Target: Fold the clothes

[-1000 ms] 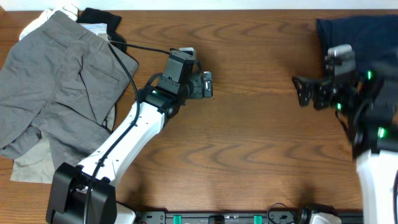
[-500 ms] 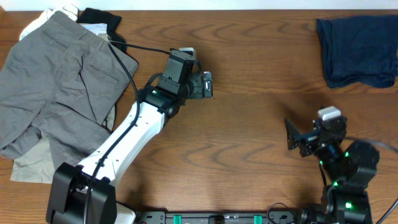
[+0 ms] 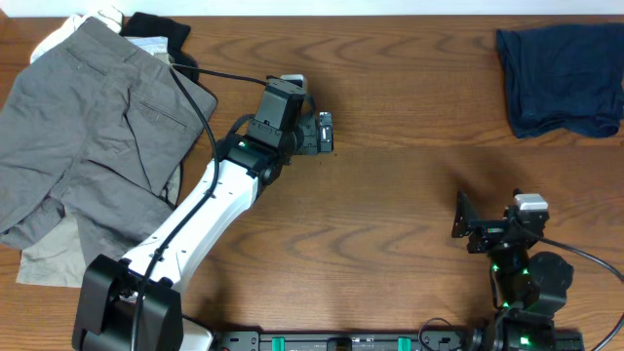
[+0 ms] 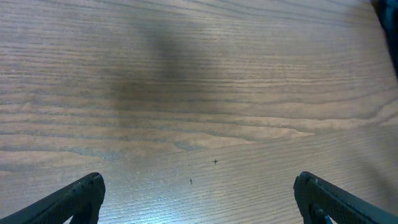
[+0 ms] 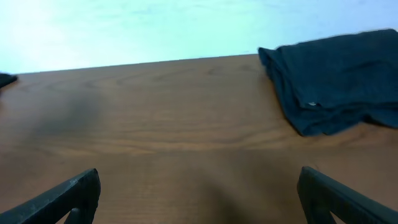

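Observation:
The dark navy shorts [image 3: 561, 76] lie folded in a bundle at the table's far right corner; they also show at the upper right of the right wrist view [image 5: 336, 81]. My right gripper [image 3: 466, 222] is open and empty, low near the front right edge, well away from the shorts; its fingertips frame bare wood [image 5: 198, 199]. My left gripper [image 3: 327, 133] is open and empty over the middle of the table; its fingertips frame bare wood in the left wrist view [image 4: 199, 196].
Grey shorts with a welt back pocket [image 3: 88, 136] lie spread at the far left over beige [image 3: 49, 258], white [image 3: 58, 34] and black [image 3: 161, 29] garments. A black cable [image 3: 210, 73] runs to the left arm.
My right arm has pulled back from the navy shorts toward the front right edge, leaving them lying in the far right corner. The left arm has not moved.

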Motion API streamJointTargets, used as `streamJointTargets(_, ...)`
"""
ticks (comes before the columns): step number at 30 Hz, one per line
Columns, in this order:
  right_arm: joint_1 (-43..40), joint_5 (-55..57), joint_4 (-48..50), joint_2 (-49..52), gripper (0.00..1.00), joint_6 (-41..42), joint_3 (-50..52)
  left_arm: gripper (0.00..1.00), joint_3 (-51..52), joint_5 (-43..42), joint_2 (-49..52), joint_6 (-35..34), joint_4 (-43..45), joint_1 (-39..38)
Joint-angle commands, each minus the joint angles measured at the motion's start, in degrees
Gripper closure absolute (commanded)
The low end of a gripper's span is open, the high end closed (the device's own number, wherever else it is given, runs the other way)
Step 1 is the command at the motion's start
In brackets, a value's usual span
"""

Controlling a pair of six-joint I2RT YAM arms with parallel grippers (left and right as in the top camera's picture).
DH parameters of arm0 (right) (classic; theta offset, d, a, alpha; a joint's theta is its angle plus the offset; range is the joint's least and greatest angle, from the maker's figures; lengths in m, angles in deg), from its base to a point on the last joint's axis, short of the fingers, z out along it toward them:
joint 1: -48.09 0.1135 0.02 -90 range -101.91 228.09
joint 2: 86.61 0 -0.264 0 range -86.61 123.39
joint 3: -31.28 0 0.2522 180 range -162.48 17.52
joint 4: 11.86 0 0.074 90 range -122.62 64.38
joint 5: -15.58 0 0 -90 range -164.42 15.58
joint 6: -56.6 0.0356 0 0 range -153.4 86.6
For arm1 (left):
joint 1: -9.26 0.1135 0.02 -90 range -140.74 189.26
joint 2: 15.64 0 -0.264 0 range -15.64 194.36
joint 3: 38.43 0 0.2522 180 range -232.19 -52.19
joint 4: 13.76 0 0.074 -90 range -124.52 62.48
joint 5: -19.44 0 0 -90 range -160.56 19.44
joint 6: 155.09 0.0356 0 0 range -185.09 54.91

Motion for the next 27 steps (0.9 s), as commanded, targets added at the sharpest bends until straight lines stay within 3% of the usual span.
streamJointTargets(1,0.4,3.4,1.5,-1.6,0.01,2.5,3.0,0.02,0.2,0.7,0.1,1.0,-0.2,0.2)
streamJointTargets(9,0.4,4.7,0.3,-6.2,0.01,2.5,5.6,0.02,0.2,0.7,0.1,1.0,-0.2,0.2)
streamJointTargets(13,0.6,4.6,0.3,-13.5,0.01,2.6,5.6,0.02,0.2,0.7,0.1,1.0,-0.2,0.2)
streamJointTargets(27,1.1,4.6,0.3,-12.0,0.01,2.5,5.6,0.02,0.2,0.7,0.1,1.0,-0.2,0.2)
